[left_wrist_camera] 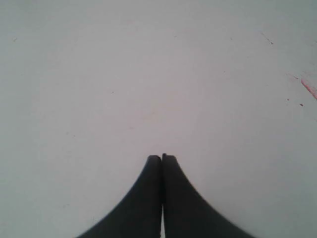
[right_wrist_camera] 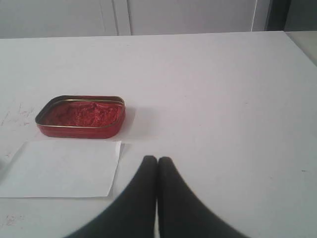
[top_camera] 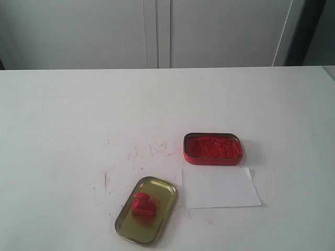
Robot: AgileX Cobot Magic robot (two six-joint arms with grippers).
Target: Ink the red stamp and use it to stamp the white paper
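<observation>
The small red stamp (top_camera: 142,204) rests inside the gold-coloured oval tin lid (top_camera: 163,189) near the table's front, left of centre. To its right lies the white paper (top_camera: 220,187), also seen in the right wrist view as the white paper (right_wrist_camera: 62,167). Just behind the paper stands the open red ink tin (top_camera: 213,148), the same red ink tin (right_wrist_camera: 80,116) in the right wrist view. My left gripper (left_wrist_camera: 161,157) is shut with nothing in it, over bare table. My right gripper (right_wrist_camera: 157,159) is shut and empty too, beside the paper's edge. Neither arm shows in the exterior view.
The white tabletop (top_camera: 63,130) carries thin red scratch marks (top_camera: 149,149) between the lid and the tin. More red smears (left_wrist_camera: 308,88) show at the edge of the left wrist view. White cabinet doors (top_camera: 157,31) stand behind the table's far edge.
</observation>
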